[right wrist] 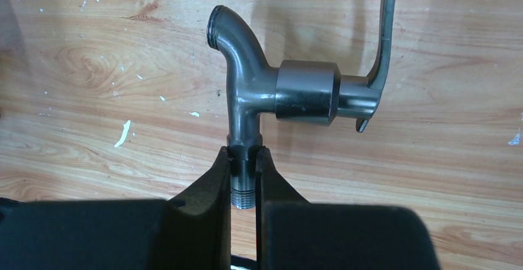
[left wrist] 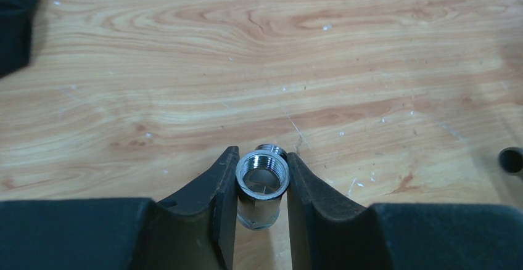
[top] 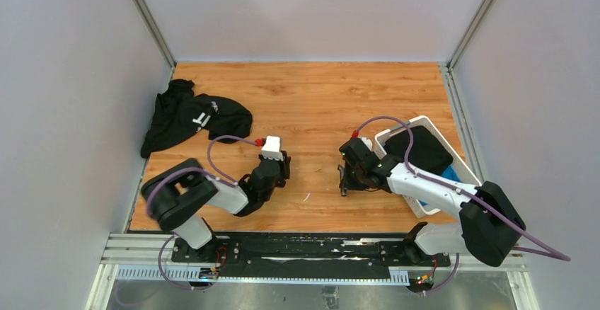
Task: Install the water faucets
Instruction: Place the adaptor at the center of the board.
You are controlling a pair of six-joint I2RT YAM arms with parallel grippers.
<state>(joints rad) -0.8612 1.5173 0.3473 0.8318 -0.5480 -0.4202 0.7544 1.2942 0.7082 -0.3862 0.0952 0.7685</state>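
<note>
Working low over a wooden table, reaching in with both arms from its near edge. Showing a white basket just behind the right pincer, alongside its arm, with dark cloth and something blue inside. Showing a black garment crumpled ahead of the left pincer and well off to its left.

Gripping a dark-grey faucet in the right pincer, with jaws nearly shut on the threaded stub at its lower end. Carrying the rest of the faucet straight out beyond the fingertips: curved spout bending off to the pincer's left, thick valve barrel and thin lever handle sticking out to its right. Not being able to tell faucet touching wood from faucet hovering just over it.

Pinching a small shiny threaded fitting in the left pincer, with jaws open only a narrow way and both fingers pressing its sides. Pointing the fitting's open round mouth back toward the wrist, hexagonal end lower down between the fingers. Catching a dark tube end far off to the left pincer's right, at the very edge of the wrist view.
</note>
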